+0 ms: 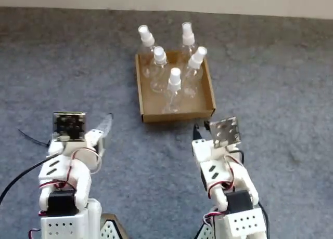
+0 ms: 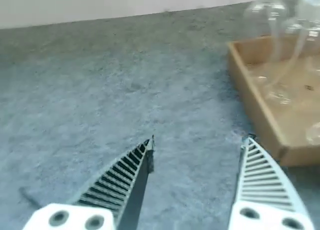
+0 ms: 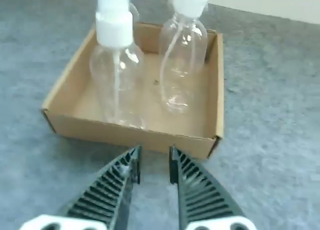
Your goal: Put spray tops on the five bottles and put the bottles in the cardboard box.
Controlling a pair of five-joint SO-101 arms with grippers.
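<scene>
The 5 clear bottles [image 1: 173, 96] stand upright in the cardboard box [image 1: 177, 115], each with a white spray top [image 1: 175, 77]. 1 is near the front wall, 2 are in the middle and 2 are at the far wall. The bases of the 2 rear ones are hidden behind the others. The box is shallow and open-topped, and it sits on the grey, felt-like surface [image 1: 270, 83] towards its far side, between the 2 arms and ahead of them.

The right gripper [image 3: 154, 155] is just in front of the box's near wall and apart from it. Its jaws stand a narrow gap apart with nothing between them. In the right wrist view, 2 of the bottles rise just behind that wall.

The left gripper [image 2: 199, 142] is off to the box's left side, above bare surface. Its jaws are spread wide and it holds nothing. A corner of the box and the lower parts of some bottles show in the left wrist view.
</scene>
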